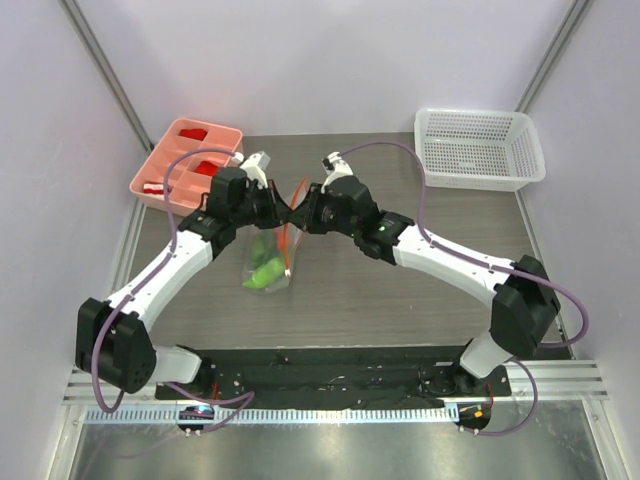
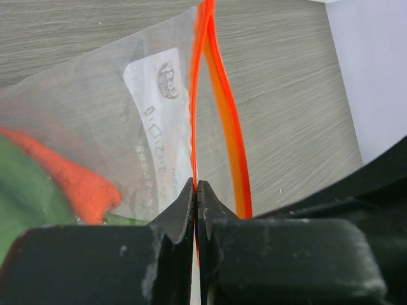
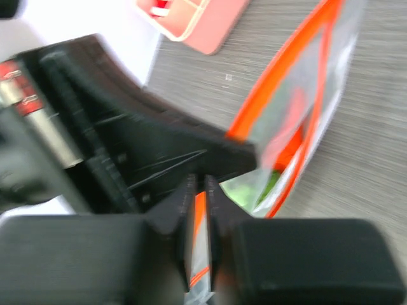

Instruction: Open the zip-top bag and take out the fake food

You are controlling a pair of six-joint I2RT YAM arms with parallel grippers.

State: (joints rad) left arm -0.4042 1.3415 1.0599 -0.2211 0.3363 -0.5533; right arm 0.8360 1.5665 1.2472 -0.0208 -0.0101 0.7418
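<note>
We see the left tool point(image 2: 196, 190) and the right tool point(image 3: 198, 187) each clenched on one orange lip of the zip-top bag point(image 1: 272, 255) at the middle of the counter point(image 1: 400, 300), the fake food point(image 1: 263, 272) inside, the pink tray point(image 1: 185, 160) near behind, the white basket point(image 1: 478, 148) well apart.

Overhead overview; wrist close-ups, both on the zip-top bag point(image 2: 95, 121)

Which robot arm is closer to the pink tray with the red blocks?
Left. The left fingers pinch the bag close beside the pink tray. The right fingers hold the bag's other side, farther from the tray.
</note>
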